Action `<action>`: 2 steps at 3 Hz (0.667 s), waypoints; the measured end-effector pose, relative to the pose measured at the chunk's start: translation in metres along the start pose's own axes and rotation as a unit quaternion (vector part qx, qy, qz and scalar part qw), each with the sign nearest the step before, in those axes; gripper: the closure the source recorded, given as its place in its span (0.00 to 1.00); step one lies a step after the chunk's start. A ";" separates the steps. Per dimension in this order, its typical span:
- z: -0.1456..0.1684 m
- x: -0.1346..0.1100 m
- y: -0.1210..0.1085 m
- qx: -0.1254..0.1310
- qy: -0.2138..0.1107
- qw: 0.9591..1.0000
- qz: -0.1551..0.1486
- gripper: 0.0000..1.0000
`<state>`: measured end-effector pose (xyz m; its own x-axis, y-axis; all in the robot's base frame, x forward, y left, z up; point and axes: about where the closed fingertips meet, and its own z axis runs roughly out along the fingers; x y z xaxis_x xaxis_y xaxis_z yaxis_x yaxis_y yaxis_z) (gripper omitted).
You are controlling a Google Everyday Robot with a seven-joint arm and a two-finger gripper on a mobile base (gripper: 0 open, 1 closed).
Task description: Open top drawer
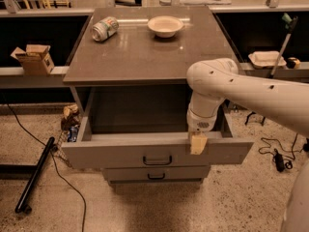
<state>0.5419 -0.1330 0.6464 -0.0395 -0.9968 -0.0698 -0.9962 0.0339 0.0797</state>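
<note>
The top drawer (111,153) stands pulled well out beneath the bench (145,57). The end effector (198,143) sits at the drawer front's upper edge, right of the handle (157,160); its grip cannot be told.

Dim, warm overhead light, with deep shadows.
Faint glare streaks the cabinet top (140,57) beside the bowl (165,25). The top drawer (111,153) is dark inside. The gripper (198,143), at its front edge, right of centre, catches light.
</note>
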 end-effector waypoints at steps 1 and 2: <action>0.001 0.000 0.001 0.000 0.000 1.000 0.000 1.00; 0.011 0.005 0.014 -0.002 -0.035 0.999 0.011 1.00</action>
<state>0.5267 -0.1363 0.6362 -0.0663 -0.9883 -0.1376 -0.9949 0.0549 0.0849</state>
